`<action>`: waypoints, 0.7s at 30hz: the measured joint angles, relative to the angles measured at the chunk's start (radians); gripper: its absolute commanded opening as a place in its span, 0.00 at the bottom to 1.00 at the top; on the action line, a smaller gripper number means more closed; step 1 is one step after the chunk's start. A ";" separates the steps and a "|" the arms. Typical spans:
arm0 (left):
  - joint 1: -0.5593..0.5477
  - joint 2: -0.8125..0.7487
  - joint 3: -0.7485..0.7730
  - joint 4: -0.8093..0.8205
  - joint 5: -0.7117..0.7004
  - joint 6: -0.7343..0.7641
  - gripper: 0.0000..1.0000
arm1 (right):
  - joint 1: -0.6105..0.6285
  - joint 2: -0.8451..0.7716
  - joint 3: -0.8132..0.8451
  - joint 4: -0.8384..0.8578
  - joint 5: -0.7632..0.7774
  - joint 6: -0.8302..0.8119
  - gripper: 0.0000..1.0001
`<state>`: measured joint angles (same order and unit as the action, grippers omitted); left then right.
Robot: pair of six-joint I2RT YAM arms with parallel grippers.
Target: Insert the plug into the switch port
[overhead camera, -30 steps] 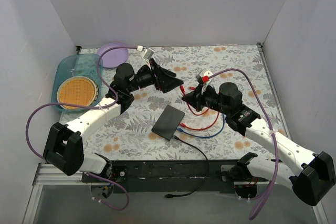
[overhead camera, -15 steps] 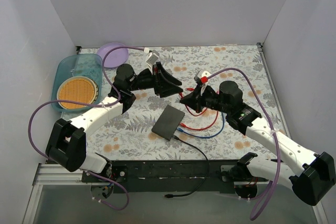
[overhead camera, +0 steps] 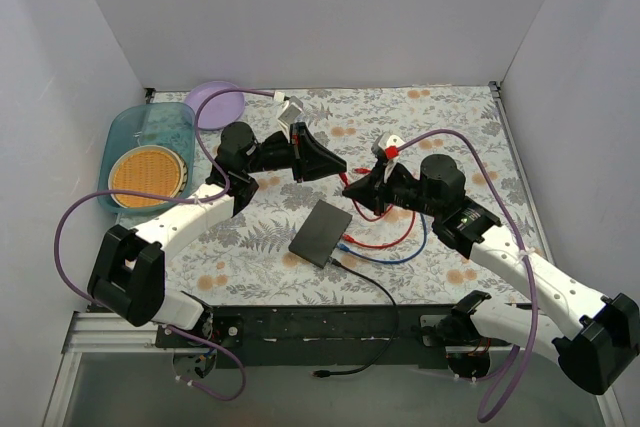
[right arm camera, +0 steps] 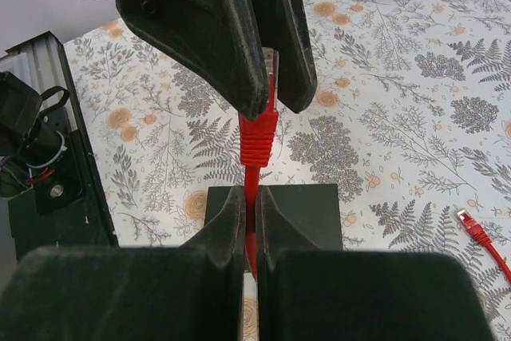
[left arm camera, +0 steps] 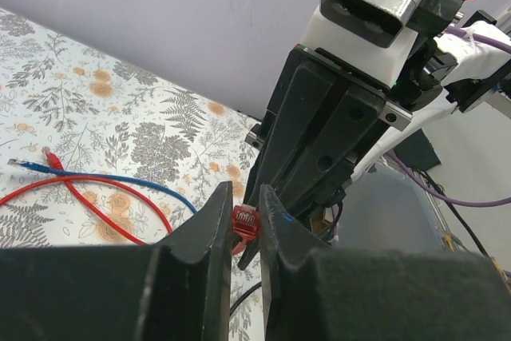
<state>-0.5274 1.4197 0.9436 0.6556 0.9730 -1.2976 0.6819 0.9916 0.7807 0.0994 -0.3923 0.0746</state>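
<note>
Plug (right arm camera: 258, 132) hangs in the air between the two arms, above the floral table (overhead camera: 440, 117). In the overhead view it sits just beyond the far end of the switch (overhead camera: 321, 232), not touching it. The plug's long axis runs at a steep angle to the right gripper (right arm camera: 251, 195). Its clear tip points away from that gripper and into the left gripper (left arm camera: 247, 195); from above that is toward the far left, away from the switch. The right gripper's fingers are pressed together on the red cable (right arm camera: 252, 177) just behind the plug's boot. The left gripper's fingers are closed onto the plug's head from either side, so both hold the one piece. The switch lies flat with its long axis on a diagonal, near left to far right (plain top up). Its ports do not show in any view. A blue cable (overhead camera: 400, 258), more red cable and a black cable (overhead camera: 365, 280) meet its right-hand edge, but whether they are seated there cannot be told. In the right wrist view the right fingers cover most of the switch, and from above the plug is only a red speck between the black fingertips. Which way the plug's latch faces cannot be made out. A loose red connector (right arm camera: 473, 227) lies on the table apart from the switch.
</note>
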 measured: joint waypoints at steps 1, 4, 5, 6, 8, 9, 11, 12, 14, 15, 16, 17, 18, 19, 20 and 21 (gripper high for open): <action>0.000 0.000 0.000 0.000 0.000 0.000 0.00 | 0.000 0.000 0.000 0.000 0.000 0.000 0.18; 0.000 0.000 0.000 0.000 0.000 0.000 0.00 | 0.000 -0.001 0.000 0.002 0.007 0.006 0.32; 0.000 0.000 0.000 0.000 0.000 0.000 0.00 | 0.001 -0.002 0.000 0.002 0.012 0.010 0.35; 0.000 0.000 0.000 0.000 0.000 0.000 0.00 | 0.001 -0.003 0.000 0.005 0.023 0.011 0.44; 0.000 0.000 0.000 0.000 0.002 0.000 0.00 | 0.001 -0.011 0.000 0.011 0.040 0.023 0.53; 0.000 0.000 0.000 0.000 0.004 0.000 0.00 | 0.001 -0.017 0.000 0.018 0.052 0.027 0.63; 0.000 0.000 0.000 0.000 0.007 0.000 0.00 | 0.001 -0.036 0.000 0.040 0.070 0.038 0.69; 0.000 0.000 0.000 0.000 0.008 0.000 0.00 | 0.000 -0.045 0.000 0.054 0.078 0.039 0.72; 0.000 0.000 0.000 -0.001 0.008 0.000 0.00 | 0.000 -0.058 0.000 0.080 0.085 0.046 0.73; 0.000 0.000 0.000 -0.001 0.009 0.000 0.00 | 0.000 -0.061 0.000 0.094 0.088 0.050 0.73; 0.000 0.000 0.000 -0.001 0.009 0.000 0.00 | 0.000 -0.061 0.001 0.104 0.088 0.053 0.73; 0.000 0.000 0.000 -0.001 0.010 0.000 0.00 | 0.000 -0.059 0.001 0.110 0.088 0.054 0.73; 0.000 0.000 0.000 -0.001 0.011 0.000 0.00 | 0.000 -0.056 0.001 0.113 0.088 0.055 0.73; 0.000 0.000 0.000 -0.001 0.011 0.000 0.00 | 0.000 -0.051 0.001 0.115 0.087 0.057 0.73; 0.000 0.000 0.000 -0.001 0.011 0.000 0.00 | 0.000 -0.047 0.001 0.115 0.087 0.058 0.73; 0.000 0.000 0.000 -0.001 0.011 0.000 0.00 | 0.000 -0.043 0.001 0.115 0.087 0.060 0.71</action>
<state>-0.5274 1.4200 0.9436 0.6544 0.9844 -1.2972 0.6819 0.9482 0.7815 0.2142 -0.3054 0.1345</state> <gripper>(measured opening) 0.118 0.729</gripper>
